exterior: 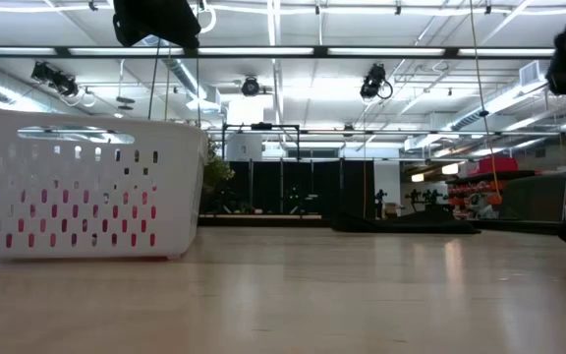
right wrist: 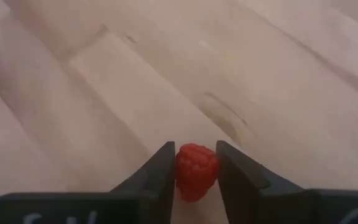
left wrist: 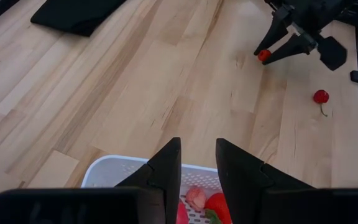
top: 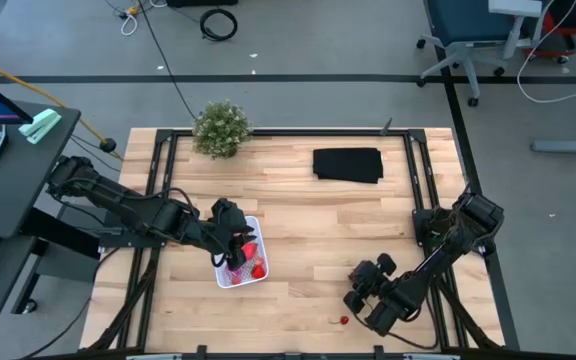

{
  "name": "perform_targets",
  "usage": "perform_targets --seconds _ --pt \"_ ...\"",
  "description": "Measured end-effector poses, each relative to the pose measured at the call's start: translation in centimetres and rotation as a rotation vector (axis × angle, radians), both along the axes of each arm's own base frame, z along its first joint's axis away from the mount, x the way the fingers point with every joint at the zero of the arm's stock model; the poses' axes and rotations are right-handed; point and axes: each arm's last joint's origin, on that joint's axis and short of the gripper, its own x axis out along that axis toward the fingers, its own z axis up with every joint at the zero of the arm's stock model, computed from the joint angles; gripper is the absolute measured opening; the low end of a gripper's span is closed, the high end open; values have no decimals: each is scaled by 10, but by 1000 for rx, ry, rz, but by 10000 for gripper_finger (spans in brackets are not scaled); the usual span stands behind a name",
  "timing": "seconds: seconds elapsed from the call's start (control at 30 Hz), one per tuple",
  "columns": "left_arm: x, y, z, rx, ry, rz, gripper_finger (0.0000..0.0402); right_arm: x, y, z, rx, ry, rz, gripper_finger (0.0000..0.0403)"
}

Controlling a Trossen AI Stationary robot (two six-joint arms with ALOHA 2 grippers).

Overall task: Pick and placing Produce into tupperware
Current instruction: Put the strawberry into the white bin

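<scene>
The white tupperware (top: 240, 262) stands on the table left of the middle, with several red produce pieces (left wrist: 216, 204) in it. My left gripper (top: 236, 245) hovers over it, open, nothing between its fingers (left wrist: 197, 168). Near the table's front right, my right gripper (top: 352, 298) is shut on a small red raspberry-like piece (right wrist: 196, 171), which also shows in the left wrist view (left wrist: 263, 55). A red cherry with a stem (left wrist: 321, 96) lies on the wood beside that gripper (top: 344, 320). My right gripper pinches the red raspberry-like piece by its two opposite sides (right wrist: 180, 169) between its two fingers, at their free ends. The fingers slant down at it from the table's right side. Whether the piece is clear of the wood, I cannot tell.
A bushy green plant (top: 221, 128) stands at the far left and a flat black cloth (top: 348, 164) lies at the far right. The tupperware's perforated wall (exterior: 86, 197) fills the low view's left. Bare wood lies between the two grippers.
</scene>
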Motion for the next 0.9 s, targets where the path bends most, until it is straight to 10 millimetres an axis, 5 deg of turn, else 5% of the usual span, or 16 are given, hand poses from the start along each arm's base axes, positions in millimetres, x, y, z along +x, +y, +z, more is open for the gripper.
perform_targets --seconds 0.53,0.7,0.9 --pt "0 0 0 1 0 0 107 46 -31 93 -251 -421 -8 114" --pt "0 0 0 1 -1 0 107 80 -48 103 -247 -483 -20 112" --pt "0 0 0 3 2 0 107 131 -63 95 -149 -545 189 107"
